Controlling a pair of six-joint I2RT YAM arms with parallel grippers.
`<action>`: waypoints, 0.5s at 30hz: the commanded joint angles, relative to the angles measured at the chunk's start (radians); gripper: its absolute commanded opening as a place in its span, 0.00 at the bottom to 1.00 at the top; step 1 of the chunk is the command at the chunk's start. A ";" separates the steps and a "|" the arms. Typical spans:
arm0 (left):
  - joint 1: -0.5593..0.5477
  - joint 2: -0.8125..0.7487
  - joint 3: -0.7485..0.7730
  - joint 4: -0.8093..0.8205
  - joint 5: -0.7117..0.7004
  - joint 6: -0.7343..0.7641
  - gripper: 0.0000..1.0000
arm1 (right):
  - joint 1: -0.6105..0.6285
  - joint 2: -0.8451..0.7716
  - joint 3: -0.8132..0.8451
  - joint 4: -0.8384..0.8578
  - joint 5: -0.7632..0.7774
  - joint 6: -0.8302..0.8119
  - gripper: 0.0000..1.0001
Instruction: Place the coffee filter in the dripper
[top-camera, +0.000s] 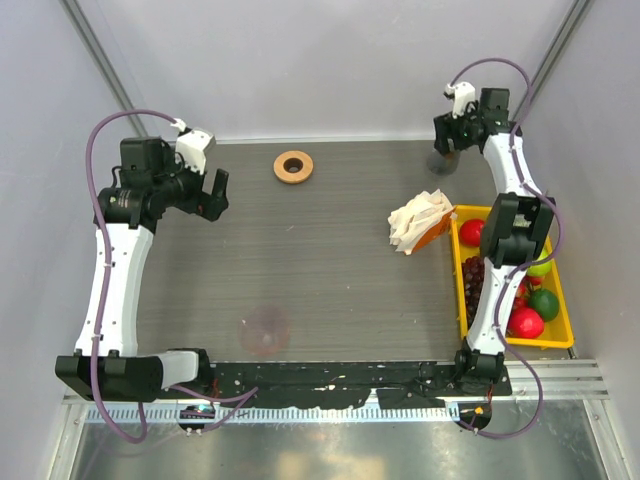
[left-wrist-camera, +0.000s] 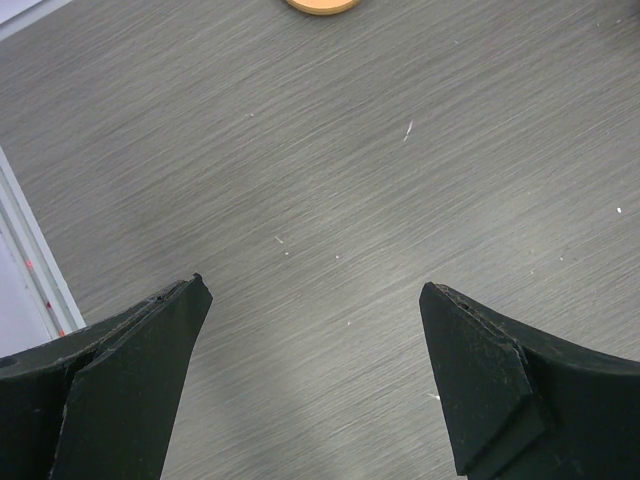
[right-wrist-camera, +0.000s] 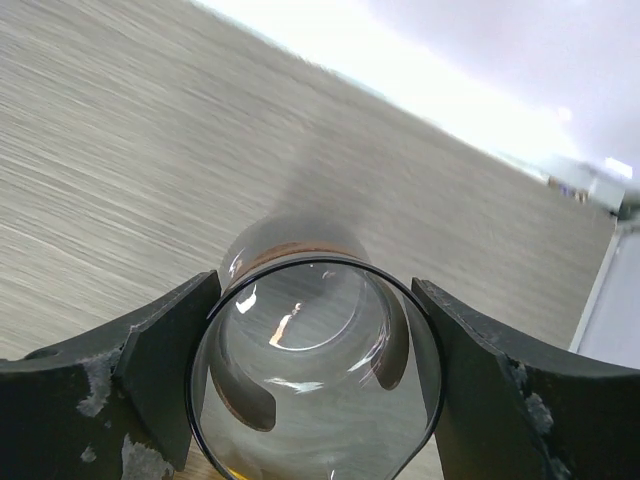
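The dripper (top-camera: 293, 166), a tan wooden ring with a dark centre, stands at the back of the table; its edge shows at the top of the left wrist view (left-wrist-camera: 322, 4). No single coffee filter shows apart from the ruffled bunch of white filters (top-camera: 419, 221). My left gripper (top-camera: 213, 195) (left-wrist-camera: 315, 288) is open and empty above bare table, left of the dripper. My right gripper (top-camera: 447, 148) (right-wrist-camera: 316, 285) is at the back right corner, its fingers (right-wrist-camera: 160, 350) against both sides of a clear glass vessel (top-camera: 441, 161) (right-wrist-camera: 315, 370) with a brown band.
A yellow tray (top-camera: 563, 305) with fruit lies along the right edge, under the right arm. The filter bunch sits in an orange holder by the tray's far left corner. A faint pinkish round clear thing (top-camera: 265, 331) lies near the front. White walls close the back and sides.
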 joint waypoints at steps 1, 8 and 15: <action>0.005 0.006 0.001 0.053 -0.015 -0.046 0.99 | 0.107 -0.149 0.111 0.003 -0.091 0.018 0.64; 0.063 0.005 0.012 0.051 0.058 -0.179 0.99 | 0.360 -0.286 0.062 -0.064 -0.097 -0.066 0.64; 0.173 -0.056 -0.049 0.140 0.121 -0.391 0.99 | 0.612 -0.474 -0.236 -0.046 -0.086 -0.086 0.64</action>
